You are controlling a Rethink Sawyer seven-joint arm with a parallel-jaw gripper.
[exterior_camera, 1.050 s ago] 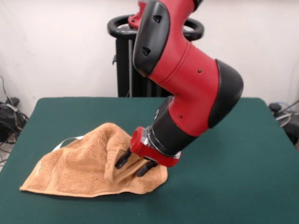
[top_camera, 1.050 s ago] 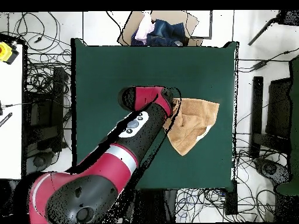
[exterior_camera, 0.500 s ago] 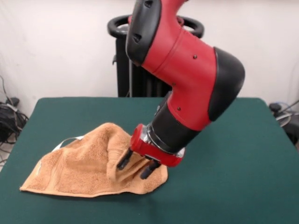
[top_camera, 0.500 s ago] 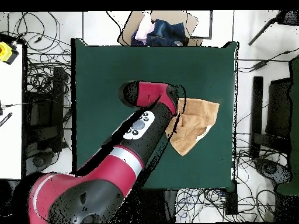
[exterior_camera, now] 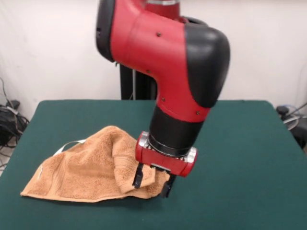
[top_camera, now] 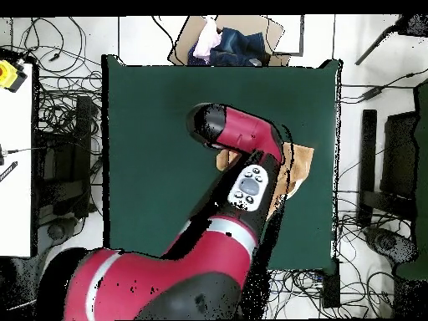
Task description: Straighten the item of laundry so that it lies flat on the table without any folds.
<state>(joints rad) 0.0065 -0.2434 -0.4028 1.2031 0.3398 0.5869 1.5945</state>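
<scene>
The item of laundry, an orange-tan towel point(exterior_camera: 81, 167), lies crumpled on the left half of the green table point(exterior_camera: 240, 158), with a raised fold near its middle and a white label at its far left edge. My gripper point(exterior_camera: 152, 184) points straight down over the towel's right end. It is open, and its two dark fingers point(exterior_camera: 138, 178) straddle the bunched cloth there. In the overhead view the arm covers the gripper and most of the towel point(top_camera: 299, 159); only a strip shows at the arm's right and a small bit at its left, on the table point(top_camera: 159, 125).
A cardboard box of clothes point(top_camera: 226, 42) sits beyond the table's top edge in the overhead view. Cables point(top_camera: 58, 109) lie on the floor round the table. A black stand point(exterior_camera: 125, 72) rises behind the table's far edge.
The arm has swung upright and the gripper has turned from tilted to pointing straight down. It has shifted toward the towel's right end, nearer the table's front.
</scene>
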